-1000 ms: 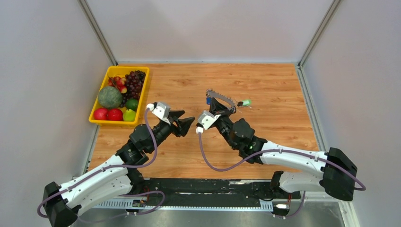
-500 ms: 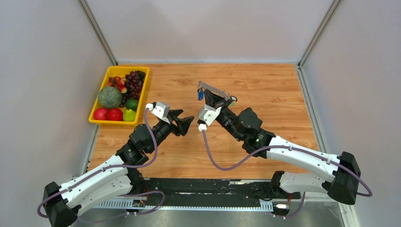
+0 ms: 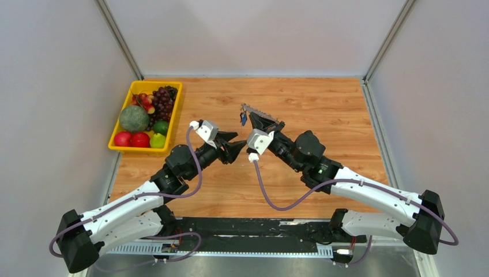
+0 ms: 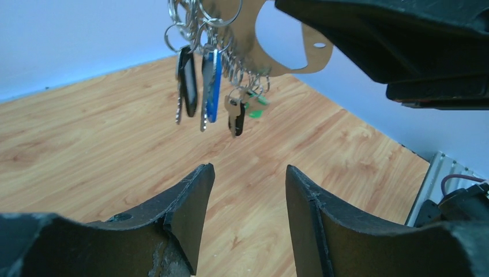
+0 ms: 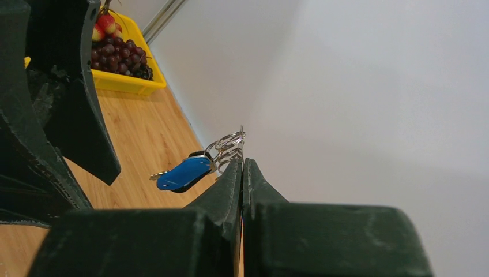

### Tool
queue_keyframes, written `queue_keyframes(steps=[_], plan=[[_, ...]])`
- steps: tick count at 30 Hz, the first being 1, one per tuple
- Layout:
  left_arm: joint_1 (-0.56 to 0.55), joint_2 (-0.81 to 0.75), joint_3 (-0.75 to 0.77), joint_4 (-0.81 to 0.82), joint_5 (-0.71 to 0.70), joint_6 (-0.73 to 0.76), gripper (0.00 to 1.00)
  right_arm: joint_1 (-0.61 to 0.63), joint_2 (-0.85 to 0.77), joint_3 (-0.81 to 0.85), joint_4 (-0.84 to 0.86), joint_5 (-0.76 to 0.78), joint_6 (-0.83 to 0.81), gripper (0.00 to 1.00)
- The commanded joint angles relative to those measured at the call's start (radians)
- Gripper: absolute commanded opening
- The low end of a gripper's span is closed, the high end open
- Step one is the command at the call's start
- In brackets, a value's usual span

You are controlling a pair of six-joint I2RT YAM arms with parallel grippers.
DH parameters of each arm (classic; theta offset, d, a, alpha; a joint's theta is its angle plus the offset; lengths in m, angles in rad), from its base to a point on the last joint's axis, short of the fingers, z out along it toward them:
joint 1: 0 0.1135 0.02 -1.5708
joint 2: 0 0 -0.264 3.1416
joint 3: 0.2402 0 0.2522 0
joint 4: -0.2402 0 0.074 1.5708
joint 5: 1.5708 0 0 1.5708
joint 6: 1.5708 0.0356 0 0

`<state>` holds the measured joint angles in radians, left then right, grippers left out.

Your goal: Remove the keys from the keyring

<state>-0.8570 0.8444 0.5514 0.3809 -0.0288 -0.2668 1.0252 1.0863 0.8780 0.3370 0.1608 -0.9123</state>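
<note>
Your keyring (image 4: 249, 34) hangs pinched in the closed right claw (image 5: 243, 167). Its keys (image 4: 210, 86) dangle just above your left claw (image 4: 248, 173), whose fingers stand apart and hold nothing. A yellow fruit tray (image 3: 138, 151) sits well left. Only the left wrist view shows the green key.

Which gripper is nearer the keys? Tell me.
Right. The right gripper is shut on the keyring, with the keys hanging just beside its fingers. The left gripper is open and points at the keys across a gap.
</note>
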Motion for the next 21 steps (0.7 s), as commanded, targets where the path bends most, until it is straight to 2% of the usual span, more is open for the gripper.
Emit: queue_keyframes(steps=[1, 21], plan=[[-0.004, 0.006, 0.042, 0.132, 0.057, 0.048, 0.60, -0.002, -0.044, 0.004, 0.048, -0.040, 0.015, 0.00], [-0.004, 0.108, 0.076, 0.262, 0.000, 0.184, 0.63, -0.002, -0.058, -0.019, 0.057, -0.096, 0.041, 0.00]])
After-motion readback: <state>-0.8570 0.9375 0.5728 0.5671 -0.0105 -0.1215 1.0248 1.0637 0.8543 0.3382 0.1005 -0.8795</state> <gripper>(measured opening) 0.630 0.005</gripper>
